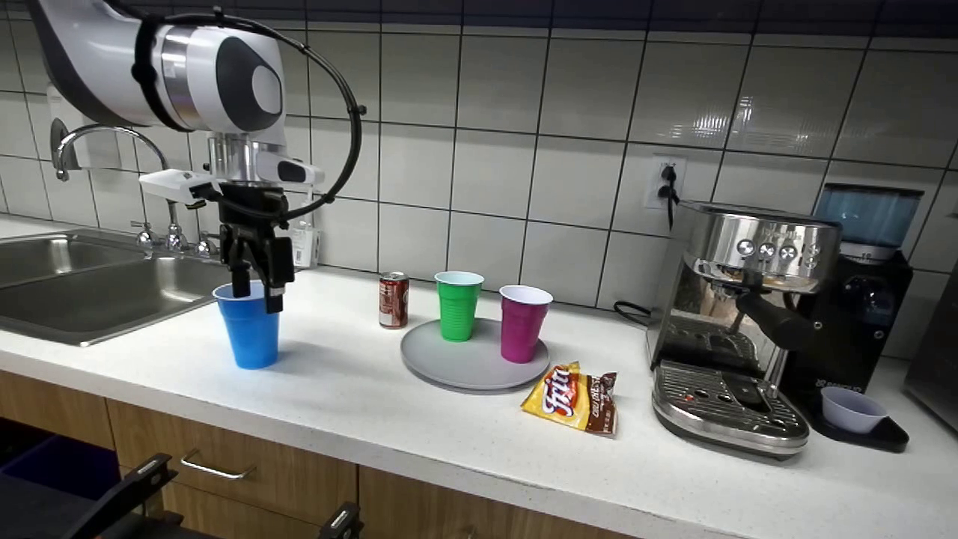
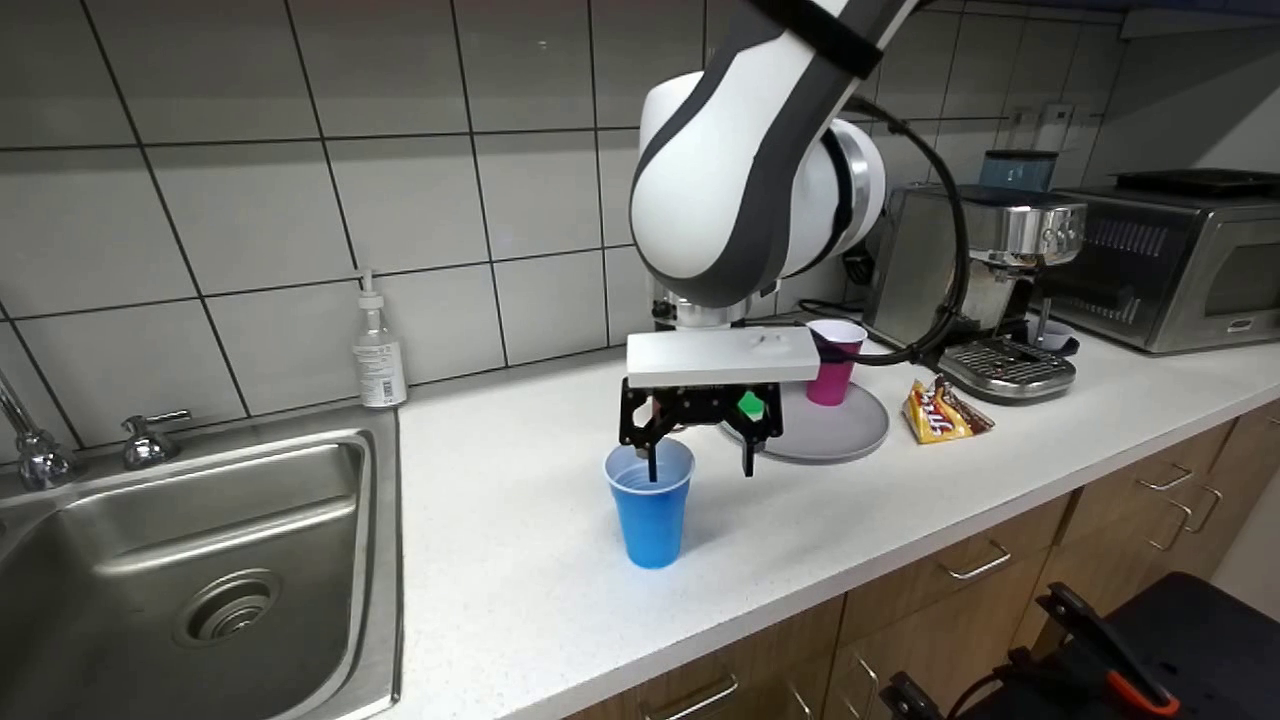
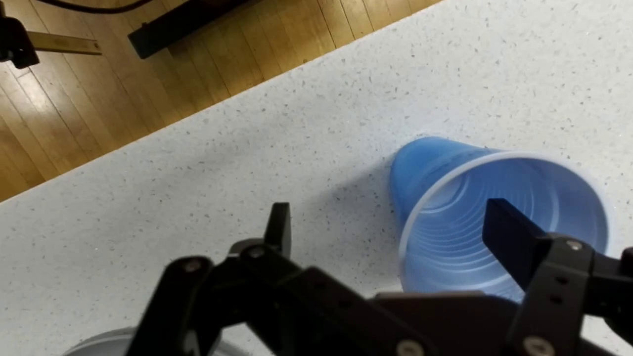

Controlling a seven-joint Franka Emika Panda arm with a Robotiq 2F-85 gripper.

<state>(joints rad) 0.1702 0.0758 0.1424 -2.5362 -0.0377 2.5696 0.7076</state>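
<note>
Standing upright on the white counter [image 1: 359, 359], the blue cup [image 1: 253, 337] is well to the left of the grey plate [image 1: 471, 363] in both exterior views. Its ridged inner wall [image 3: 457, 247] and part of its base [image 3: 445, 193] show in the wrist view. The gripper [image 2: 700, 475] hangs over it, pointing down, fingers [image 3: 509, 237] spread wide: one is at the cup's mouth, the other outside the rim toward the plate. Whether the first reaches below the rim cannot be confirmed.

The plate bears two upright cups: a green cup [image 1: 457, 311] toward its rear and a purple cup [image 1: 522, 329] toward its right, contents hidden in both. A red drinks can [image 1: 394, 301] stands just behind and left of the plate. A yellow and brown snack bag [image 1: 572, 400] lies just right of the plate, its contents hidden. Farther right of the plate are a small pale bowl [image 1: 852, 412] and a grinder [image 1: 868, 329] with a blue-tinted hopper [image 1: 864, 217]; the fill of neither can be determined. Well left of the plate is a labelled pump bottle [image 2: 380, 365]; farther left, the steel sink [image 2: 380, 560] shows its drain [image 2: 228, 605].
</note>
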